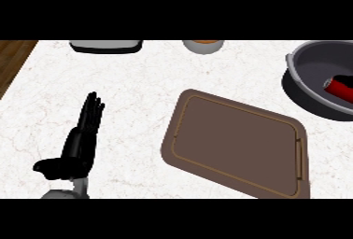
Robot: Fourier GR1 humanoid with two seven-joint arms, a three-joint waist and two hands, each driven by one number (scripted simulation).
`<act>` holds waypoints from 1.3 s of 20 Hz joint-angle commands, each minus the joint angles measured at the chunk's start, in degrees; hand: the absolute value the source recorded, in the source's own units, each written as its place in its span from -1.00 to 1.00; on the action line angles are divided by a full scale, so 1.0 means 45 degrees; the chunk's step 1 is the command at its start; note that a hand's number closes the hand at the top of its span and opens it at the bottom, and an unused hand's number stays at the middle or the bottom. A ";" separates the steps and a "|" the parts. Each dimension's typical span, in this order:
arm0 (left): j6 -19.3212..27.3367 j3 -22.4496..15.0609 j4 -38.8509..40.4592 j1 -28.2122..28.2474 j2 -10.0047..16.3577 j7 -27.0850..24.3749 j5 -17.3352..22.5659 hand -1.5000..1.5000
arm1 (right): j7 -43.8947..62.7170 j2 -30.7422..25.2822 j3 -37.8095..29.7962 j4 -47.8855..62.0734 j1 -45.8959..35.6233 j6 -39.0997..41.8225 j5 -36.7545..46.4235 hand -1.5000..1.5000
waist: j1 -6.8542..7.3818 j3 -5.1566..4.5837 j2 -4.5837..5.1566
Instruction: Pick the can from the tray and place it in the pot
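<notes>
The counter (138, 93) carries the tray (234, 144) at its middle and the pot (310, 65) at its right edge. The left hand (79, 140) rests near the front-left corner, fingers straight and pressed together, holding nothing. The can (339, 87) lies inside the pot, so placing looks done.

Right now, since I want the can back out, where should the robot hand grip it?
Probably across its red body, from above: the can lies on its side inside the pot, whose wall blocks a sideways approach. Part of it runs past the view's edge.
</notes>
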 commanded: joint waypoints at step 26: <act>-0.0437 -0.0017 -0.0730 0.0941 0.0020 0.0094 -0.0304 0.00 | -0.5780 -0.3373 -0.3859 0.1041 0.3649 0.2304 -0.5632 -1.00 | 0.0123 -0.0009 -0.0054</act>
